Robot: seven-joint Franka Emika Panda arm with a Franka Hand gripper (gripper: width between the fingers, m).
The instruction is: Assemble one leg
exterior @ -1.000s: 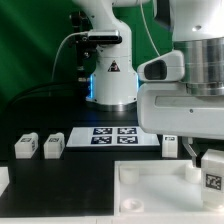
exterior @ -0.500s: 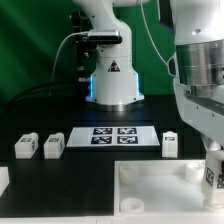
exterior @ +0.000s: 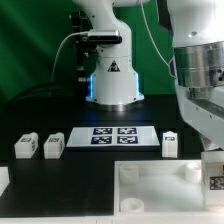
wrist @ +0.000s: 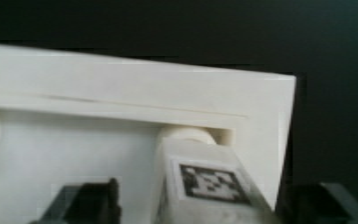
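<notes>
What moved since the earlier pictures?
The arm swung toward the exterior view's right. The leg below it turned about its upright axis and is still at the panel corner. The three other legs and the marker board stayed put.

A matte black table (exterior: 70,172) carries everything. At its back stands the arm's round white base (exterior: 112,95). In front of that the marker board (exterior: 115,136), thin, white and bearing four square tags, lies flat. To the exterior view's left a small white chunky plastic block (exterior: 26,146) sits just beside a second tagged white block (exterior: 53,144). A third white block (exterior: 170,144) stands near the board's right end. Nearest the camera lies a large white square panel (exterior: 150,198). A white piece (exterior: 3,180) is cut off at the left edge.
</notes>
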